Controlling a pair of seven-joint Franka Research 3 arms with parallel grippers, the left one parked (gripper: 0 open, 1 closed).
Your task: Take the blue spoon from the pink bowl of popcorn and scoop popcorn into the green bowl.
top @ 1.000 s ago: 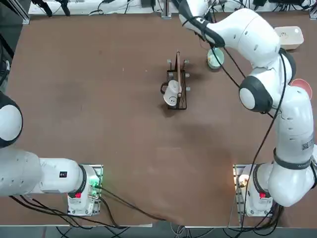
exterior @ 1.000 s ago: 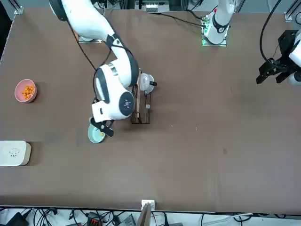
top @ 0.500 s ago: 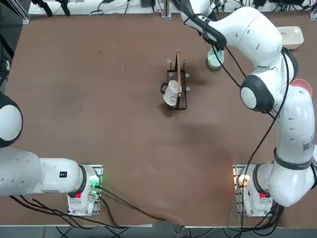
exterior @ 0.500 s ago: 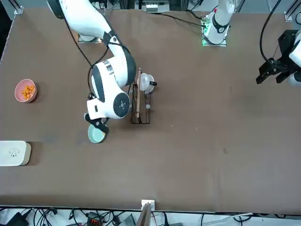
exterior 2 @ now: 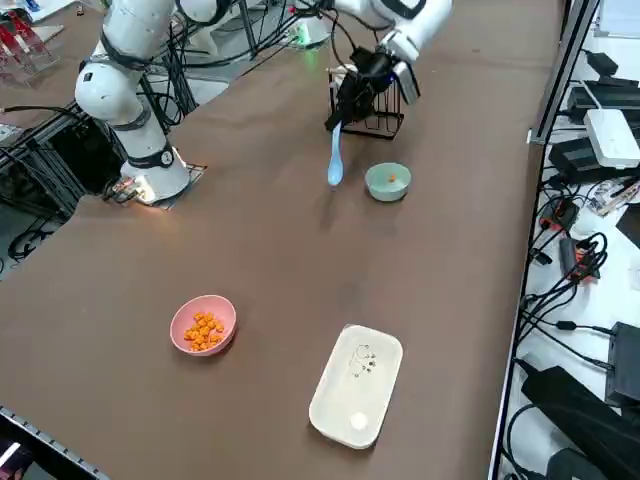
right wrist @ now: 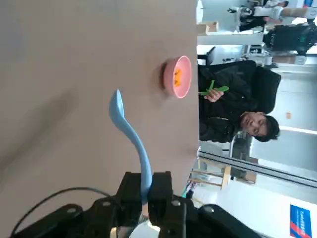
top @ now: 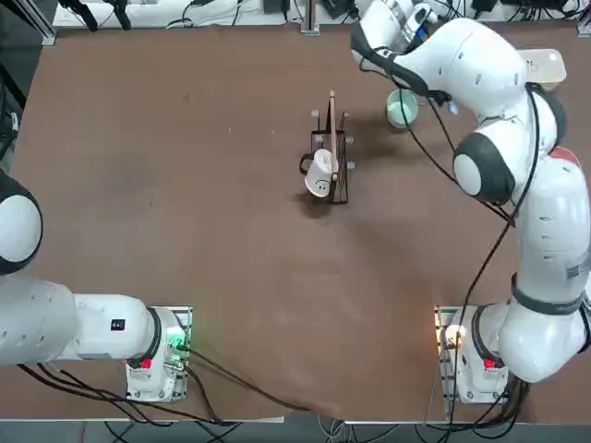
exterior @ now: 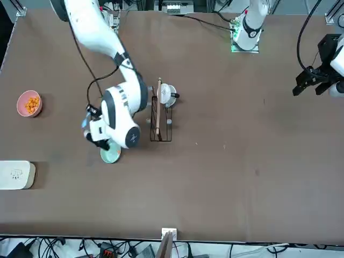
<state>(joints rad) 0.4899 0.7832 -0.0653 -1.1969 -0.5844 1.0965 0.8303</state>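
Note:
My right gripper (exterior 2: 341,118) is shut on the handle of the blue spoon (exterior 2: 335,160), which hangs scoop-down above the table just beside the green bowl (exterior 2: 387,182). In the wrist view the blue spoon (right wrist: 130,131) rises from between the closed fingers (right wrist: 159,191), and its scoop looks empty. An orange piece lies inside the green bowl (top: 402,109). The pink bowl (exterior 2: 203,324) with its popcorn (exterior 2: 204,330) stands apart, further toward my right side, and it also shows as the pink bowl (right wrist: 177,77) beyond the spoon's tip.
A dark wire rack (top: 332,152) holding a white smiley mug (top: 320,175) stands mid-table, close to the green bowl. A white rectangular tray (exterior 2: 356,385) lies near the far right corner. A seated person (right wrist: 233,106) shows beyond the table edge.
My wrist has swung off the green bowl toward the pink bowl's side, carrying the spoon along. The green bowl is now uncovered in the top view.

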